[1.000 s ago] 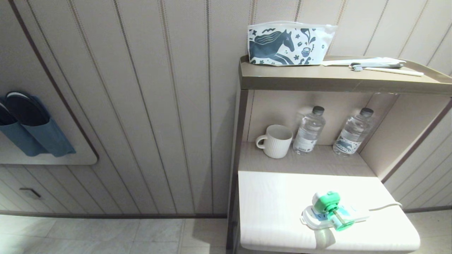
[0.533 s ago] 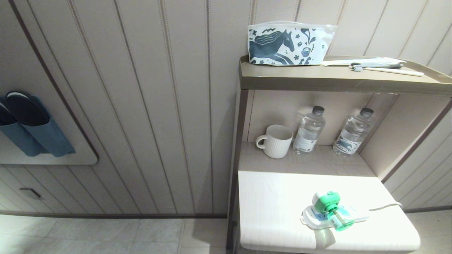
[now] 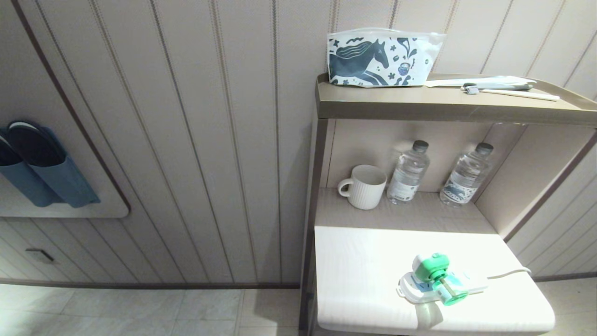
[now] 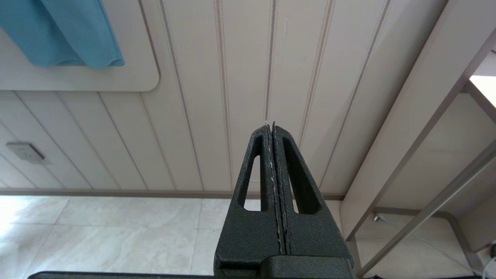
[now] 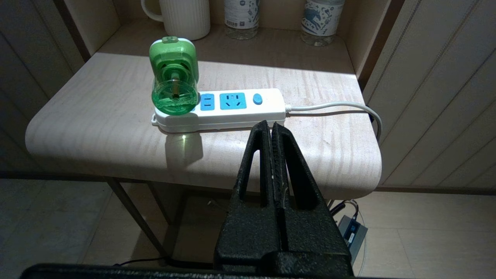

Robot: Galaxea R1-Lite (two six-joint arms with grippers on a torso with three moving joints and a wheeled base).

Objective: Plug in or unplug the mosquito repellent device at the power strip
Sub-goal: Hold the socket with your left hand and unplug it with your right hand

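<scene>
Right wrist view: right pincer [image 5: 272, 126] fully closed, empty, off desk's [image 5: 97, 128] front edge; yanking plugged-in green-and-white plastic mosquito repellent device [image 5: 173, 79] could drag long white power strip [image 5: 232, 112] w/ it.

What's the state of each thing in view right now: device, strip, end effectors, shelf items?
mosquito repellent device: plugged into the end socket of the strip, bottle pointing toward the table's front edge.
power strip: flat on the table, other blue sockets free, cord attached.
left end effector: shut, empty, facing the wall.
right end effector: shut, empty, short of the strip.
mug: upright, on the shelf.
water bottles: upright, capped.
pouch: zipped, on the top shelf.
</scene>
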